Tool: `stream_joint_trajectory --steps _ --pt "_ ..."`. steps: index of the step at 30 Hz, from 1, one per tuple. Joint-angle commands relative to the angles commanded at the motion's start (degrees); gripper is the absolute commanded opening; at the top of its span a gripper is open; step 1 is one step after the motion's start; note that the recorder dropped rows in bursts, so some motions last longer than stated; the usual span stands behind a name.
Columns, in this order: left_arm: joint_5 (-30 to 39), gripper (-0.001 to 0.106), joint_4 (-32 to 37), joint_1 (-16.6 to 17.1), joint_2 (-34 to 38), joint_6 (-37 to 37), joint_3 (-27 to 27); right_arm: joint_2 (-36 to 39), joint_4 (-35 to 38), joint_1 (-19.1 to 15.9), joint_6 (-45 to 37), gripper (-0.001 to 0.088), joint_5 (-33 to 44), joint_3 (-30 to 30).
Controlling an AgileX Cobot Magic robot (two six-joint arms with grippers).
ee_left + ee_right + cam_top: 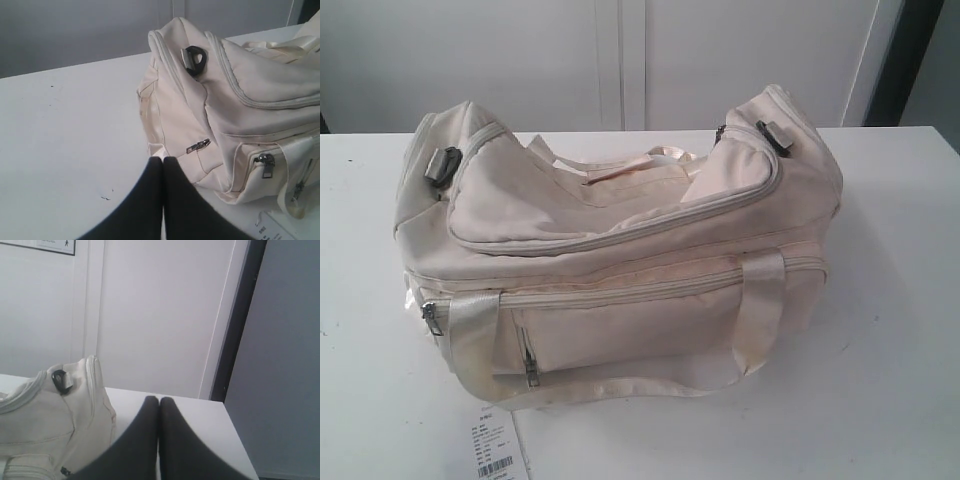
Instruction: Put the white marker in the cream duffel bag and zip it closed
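bag: the cream duffel bag sits in the middle of the white table, long side to the exterior camera, within reach of both arms.
top flap: the curved zip flap lies flat and its zip looks run shut along the part that shows; the far side is hidden.
handles: the webbing handles droop loose, one over the front, so nothing is lifting the bag.
white marker: not visible in any view; whether it is inside the bag or out of frame, i cannot tell.
left gripper: fingers pressed together, holding nothing, held above the table well back from the bag's end, not touching.
right gripper: fingers together, empty, off the bag's other end, apart from it.
paper tag: flat on the table at the front edge; it is not the marker.
judgement: empty pinched grippers and a flat flap suit either a start or a finish.
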Motion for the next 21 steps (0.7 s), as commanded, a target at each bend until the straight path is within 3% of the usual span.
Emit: stream_joint_trajectory --steps 5,21 --pt "3.4 0.0 0.0 0.0 -2.1 0.4 0.0 -2.5 0.0 0.0 0.0 0.0 1.1 0.0" --pt "3.6 0.0 0.0 0.0 -2.2 0.5 0.0 -2.7 0.0 0.0 0.0 0.0 1.1 0.0"
